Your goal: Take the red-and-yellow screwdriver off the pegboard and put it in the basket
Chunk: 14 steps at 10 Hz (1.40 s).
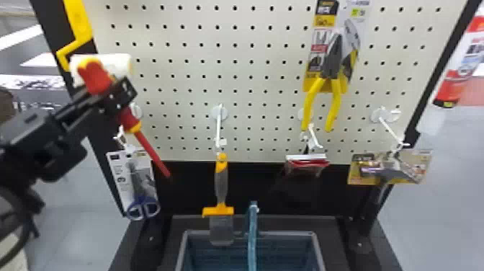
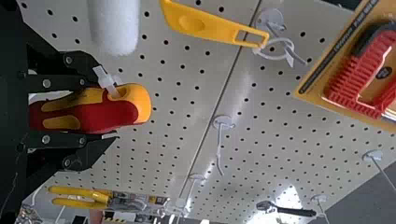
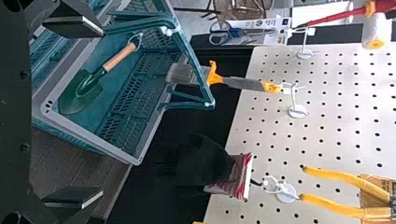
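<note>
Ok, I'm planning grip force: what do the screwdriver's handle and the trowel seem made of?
The screwdriver's handle looks like plastic, perhaps rubbery, from its smooth red and yellow sections. The trowel's blade seems green-painted metal, being evenly coloured; its grip looks wooden, plain tan.

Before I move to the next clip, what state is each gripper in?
Left gripper: closed on the red-and-yellow screwdriver.
Right gripper: open, holding nothing.

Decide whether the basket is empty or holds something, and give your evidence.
Not empty: inside the basket there is a green trowel with a wooden handle, seen from the right wrist.
</note>
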### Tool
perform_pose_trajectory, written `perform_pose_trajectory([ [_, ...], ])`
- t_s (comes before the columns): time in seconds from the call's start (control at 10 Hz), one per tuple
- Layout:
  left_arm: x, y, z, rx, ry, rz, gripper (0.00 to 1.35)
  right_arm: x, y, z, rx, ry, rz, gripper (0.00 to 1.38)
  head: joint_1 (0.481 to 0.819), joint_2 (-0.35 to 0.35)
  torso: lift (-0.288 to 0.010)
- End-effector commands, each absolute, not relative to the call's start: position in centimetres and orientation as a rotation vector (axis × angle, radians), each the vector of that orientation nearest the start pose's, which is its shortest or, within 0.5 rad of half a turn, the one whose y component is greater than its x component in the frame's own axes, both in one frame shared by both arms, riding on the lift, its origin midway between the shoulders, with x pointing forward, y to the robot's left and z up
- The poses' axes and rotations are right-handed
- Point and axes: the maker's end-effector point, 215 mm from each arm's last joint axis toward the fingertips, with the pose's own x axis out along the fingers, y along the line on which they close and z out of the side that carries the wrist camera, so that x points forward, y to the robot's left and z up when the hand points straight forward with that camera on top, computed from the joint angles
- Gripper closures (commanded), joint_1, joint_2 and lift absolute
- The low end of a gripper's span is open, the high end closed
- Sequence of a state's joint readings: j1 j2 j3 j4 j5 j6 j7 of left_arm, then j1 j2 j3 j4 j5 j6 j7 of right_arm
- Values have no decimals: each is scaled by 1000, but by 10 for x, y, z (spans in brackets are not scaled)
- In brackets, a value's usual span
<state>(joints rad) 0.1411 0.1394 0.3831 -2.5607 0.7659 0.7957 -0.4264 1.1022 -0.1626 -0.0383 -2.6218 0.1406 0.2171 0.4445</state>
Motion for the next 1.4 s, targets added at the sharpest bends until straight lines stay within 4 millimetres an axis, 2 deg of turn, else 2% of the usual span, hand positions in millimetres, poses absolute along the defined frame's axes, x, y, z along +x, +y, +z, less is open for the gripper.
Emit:
perform_pose_trajectory([
  [0.0,440,190,-84,-338,-146,-607,1187,264,-145,-323,-205,312,539,105,549,0,-100],
  [0.2,443,194,-118,-407,-102,-580,1187,263,-144,-327,-204,315,546,104,549,0,-100],
  [0.6,447,201,-204,-585,-12,-535,1187,262,-144,-330,-201,321,549,104,549,0,-100],
  [0.7,446,195,-225,-628,1,-562,1187,262,-144,-331,-202,322,550,104,549,0,-100],
  [1.1,439,185,-283,-712,85,-533,1187,262,-144,-331,-201,320,550,104,549,0,-100],
  [1.3,433,166,-310,-788,121,-559,1187,261,-144,-333,-197,322,550,104,549,0,-100],
])
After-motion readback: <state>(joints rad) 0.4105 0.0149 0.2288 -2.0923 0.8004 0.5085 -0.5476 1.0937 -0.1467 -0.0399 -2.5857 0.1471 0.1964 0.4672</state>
